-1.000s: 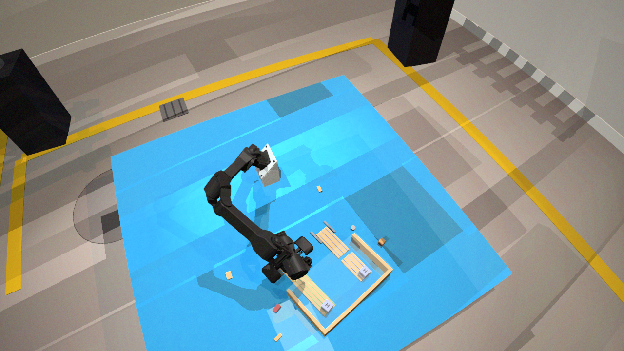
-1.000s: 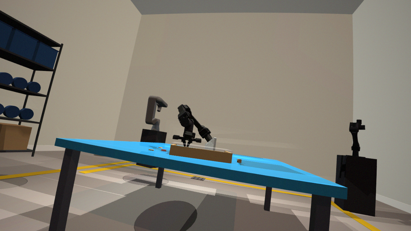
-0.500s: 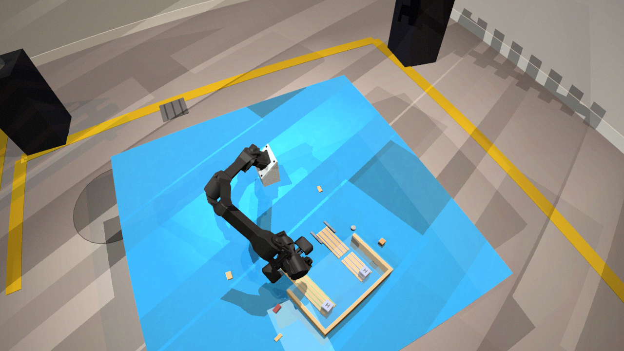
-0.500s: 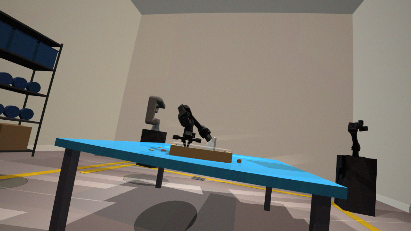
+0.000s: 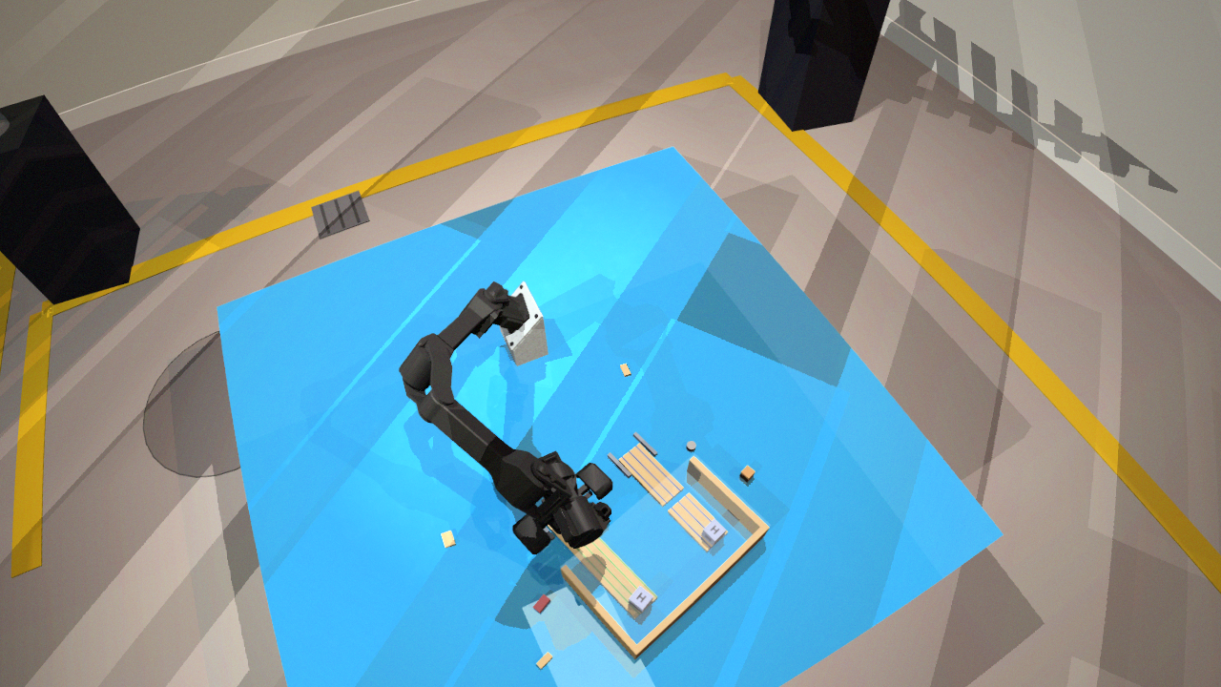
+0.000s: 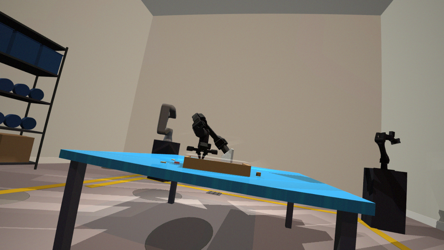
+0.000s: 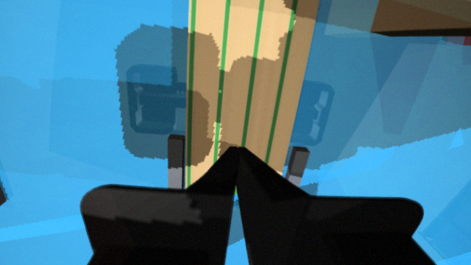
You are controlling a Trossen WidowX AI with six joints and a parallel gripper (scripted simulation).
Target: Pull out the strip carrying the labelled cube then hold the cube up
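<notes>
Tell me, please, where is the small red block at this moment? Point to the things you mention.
In the top view, the small red block (image 5: 542,604) (image 6: 177,162) lies on the blue table (image 5: 358,547) (image 6: 279,186), outside the light wooden frame (image 5: 701,593) (image 6: 217,166), just left of its left wall.

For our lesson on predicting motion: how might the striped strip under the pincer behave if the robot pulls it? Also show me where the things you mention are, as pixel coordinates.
The strip (image 5: 616,572) (image 7: 239,85) looks straight and flat, so it would probably slide stiffly, not bend. The cube (image 5: 640,598) sits at its far end, so it may ride along, though a jerk might leave it behind.
</notes>
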